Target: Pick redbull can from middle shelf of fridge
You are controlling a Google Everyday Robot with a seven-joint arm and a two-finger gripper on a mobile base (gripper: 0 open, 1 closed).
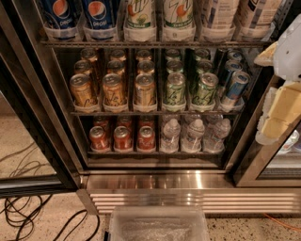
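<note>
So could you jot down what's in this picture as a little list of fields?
fridge: door open, steel base below
top shelf: Pepsi bottles, 7up bottles
middle shelf: gold cans left, green cans centre, redbull can front right
bottom shelf: red cans, water bottles
pincer: right edge of view, beside middle shelf, touching no can

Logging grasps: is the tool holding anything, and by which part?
Nothing visibly held: the tool hangs at the right edge, apart from the redbull can.
</note>
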